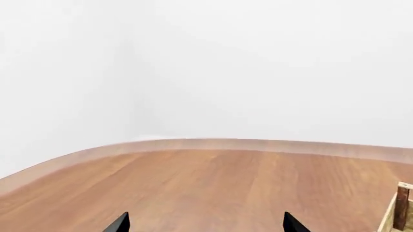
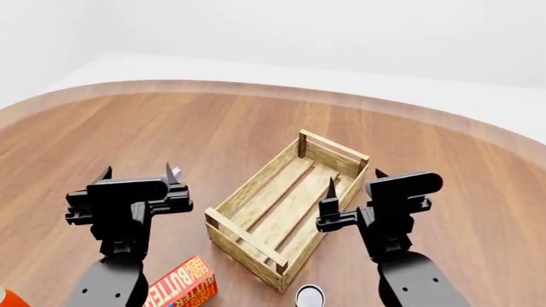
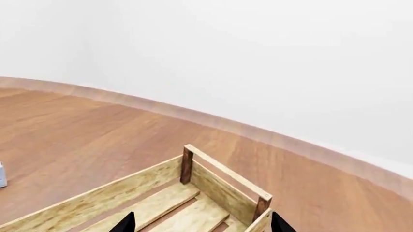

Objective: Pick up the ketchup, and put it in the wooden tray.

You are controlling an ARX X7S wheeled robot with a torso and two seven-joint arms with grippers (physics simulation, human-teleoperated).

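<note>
On the round wooden table (image 2: pixel 213 128), the light-wood slatted tray (image 2: pixel 256 198) sat empty between both arms. At the head view's lower left corner, only an orange-red sliver of the ketchup bottle (image 2: pixel 7 299) showed. The left gripper (image 2: pixel 137 173) and right gripper (image 2: pixel 354 182) hung above the table with fingers spread apart, holding nothing.

From our head we look down on the wooden tray (image 2: pixel 290 204); both wrist views, low over the bench (image 1: pixel 213 188), share its corner posts.
</note>
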